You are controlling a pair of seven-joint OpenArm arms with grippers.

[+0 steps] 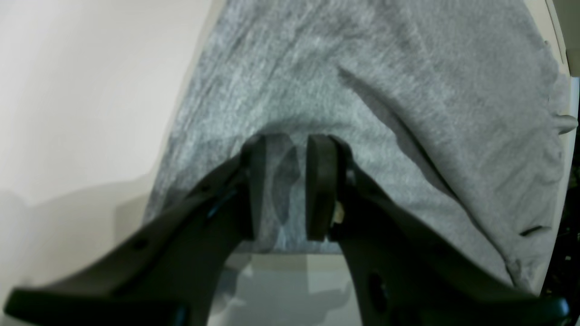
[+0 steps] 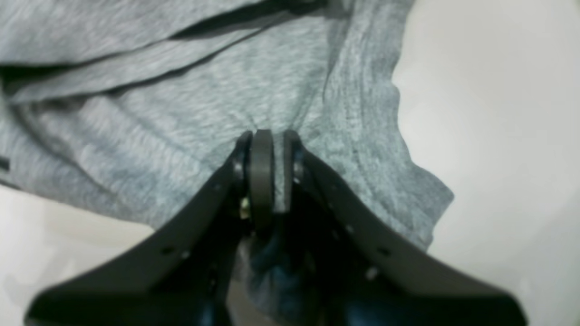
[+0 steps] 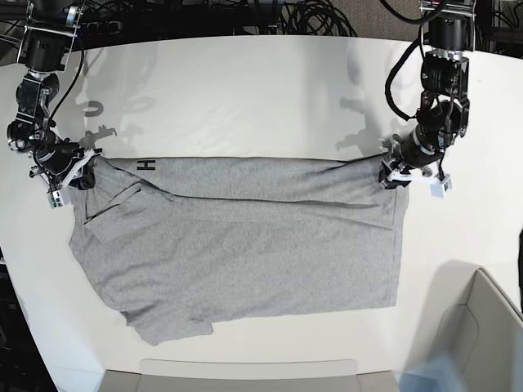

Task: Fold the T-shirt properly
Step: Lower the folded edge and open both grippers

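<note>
Base view gives me the T-shirt (image 3: pixel 245 245) spread across the white table (image 3: pixel 245 90). My right gripper (image 3: pixel 78 173) is clenched on its upper edge at one end, my left gripper (image 3: pixel 391 173) pinching the opposite end.

Bright, even light overhead; the white table (image 3: pixel 245 90) glares, arm shadows fall soft across it. Both wrist views are blurry up close, black fingers (image 1: pixel 253 190) smeared, edges bowed.
</note>
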